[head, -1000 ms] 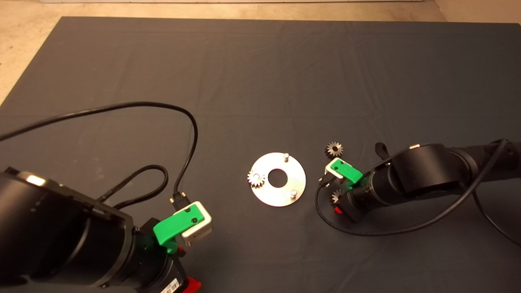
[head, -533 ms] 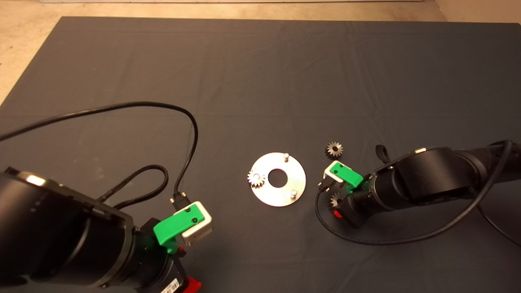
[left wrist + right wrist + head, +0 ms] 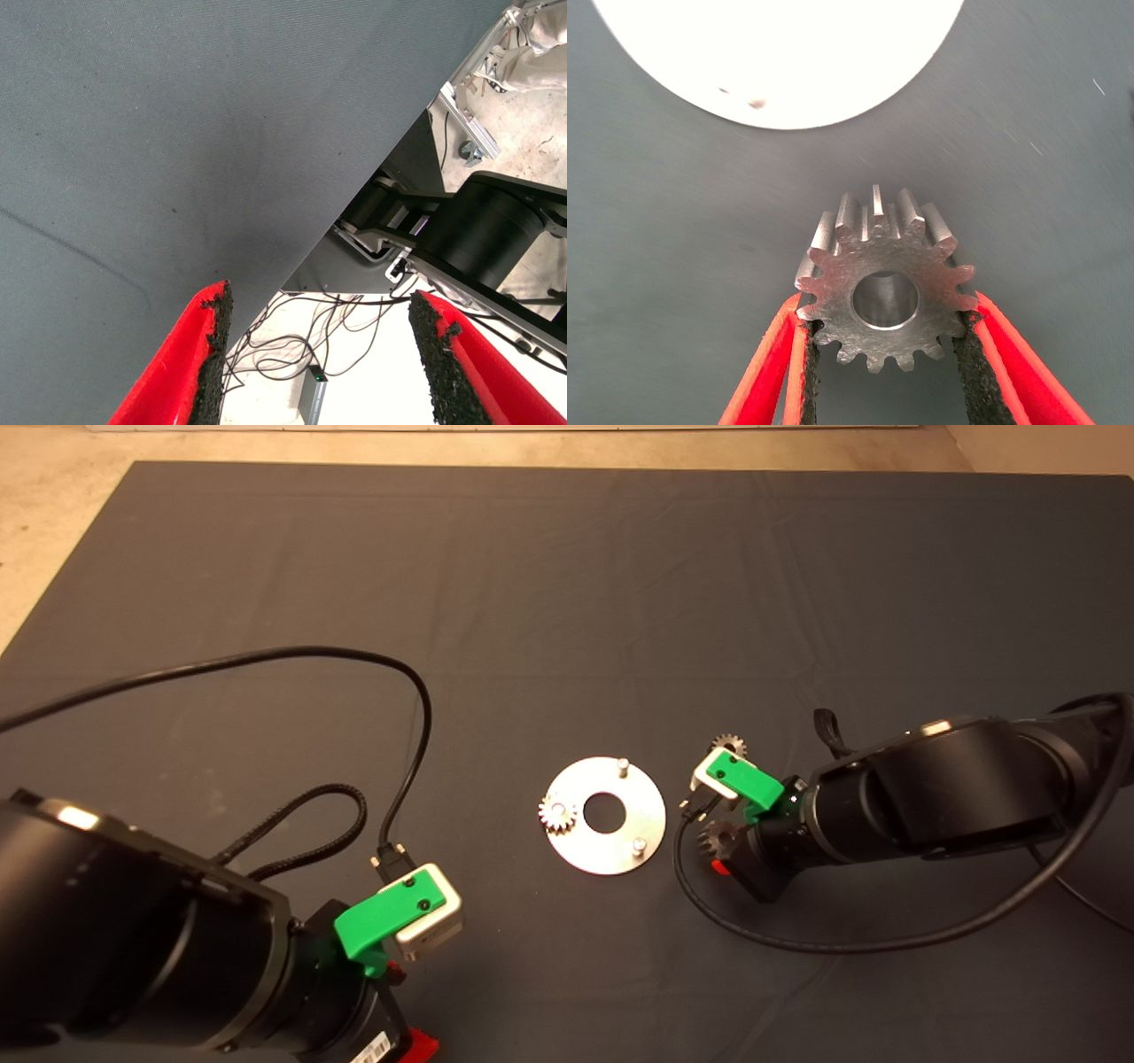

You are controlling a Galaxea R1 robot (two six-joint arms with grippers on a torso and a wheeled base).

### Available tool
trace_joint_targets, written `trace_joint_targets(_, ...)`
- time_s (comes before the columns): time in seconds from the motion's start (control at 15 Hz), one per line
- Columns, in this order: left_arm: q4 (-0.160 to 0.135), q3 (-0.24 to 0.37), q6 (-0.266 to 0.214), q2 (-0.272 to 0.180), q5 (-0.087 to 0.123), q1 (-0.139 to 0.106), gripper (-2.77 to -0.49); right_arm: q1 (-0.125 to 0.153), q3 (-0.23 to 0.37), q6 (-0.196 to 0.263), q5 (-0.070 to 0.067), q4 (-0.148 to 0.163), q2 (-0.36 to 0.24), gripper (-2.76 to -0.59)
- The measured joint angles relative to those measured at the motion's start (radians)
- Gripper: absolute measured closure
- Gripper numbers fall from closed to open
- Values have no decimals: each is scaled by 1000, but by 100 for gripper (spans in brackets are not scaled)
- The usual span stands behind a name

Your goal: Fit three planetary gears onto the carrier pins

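- Right tool [image 3: 883,350], at the disc's 3 o'clock in the head view, is clamped on one planetary gear [image 3: 881,281]; its black pads [image 3: 967,359] press the toothed rim from both sides, bore facing the wrist camera.
- Held gear shows in the head view at the tool's tip [image 3: 719,840], just beside the disc's rim and apart from it.
- Round metal disc [image 3: 605,845] lies flat on the dark mat [image 3: 567,584] covering the counter; its bright edge fills part of the right wrist view [image 3: 780,62].
- Seated gear [image 3: 557,813] sits over a carrier pin at the disc's 9 o'clock.
- Bare pins stand at about 1 o'clock [image 3: 623,763] and 5 o'clock [image 3: 637,846].
- Third gear [image 3: 729,743] lies on the mat at roughly the disc's 2 o'clock, partly hidden behind the right tool's green body.
- Left tool [image 3: 319,363] waits at the mat's 7 o'clock corner, fingers [image 3: 208,354] spread apart and holding nothing, over the mat's edge with cables and floor beyond.
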Motion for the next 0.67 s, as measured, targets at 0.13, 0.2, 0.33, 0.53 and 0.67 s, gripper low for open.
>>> trace_joint_targets(0.13, 0, 0, 0, 0, -1, 0, -133, 7, 0, 1, 1, 2, 40, -89)
trace_joint_targets(0.2, 0, 0, 0, 0, -1, 0, -133, 10, 0, 4, 2, 2, 58, -89)
trace_joint_targets(0.33, 0, 0, 0, 0, -1, 0, -133, 18, -6, 8, 4, 4, 85, -89)
trace_joint_targets(0.53, 0, 0, 0, 0, -3, 0, -133, 22, -32, 12, 0, 10, 128, -89)
trace_joint_targets(0.67, 0, 0, 0, 0, -3, 0, -133, 22, -41, 15, 3, 11, 142, -89)
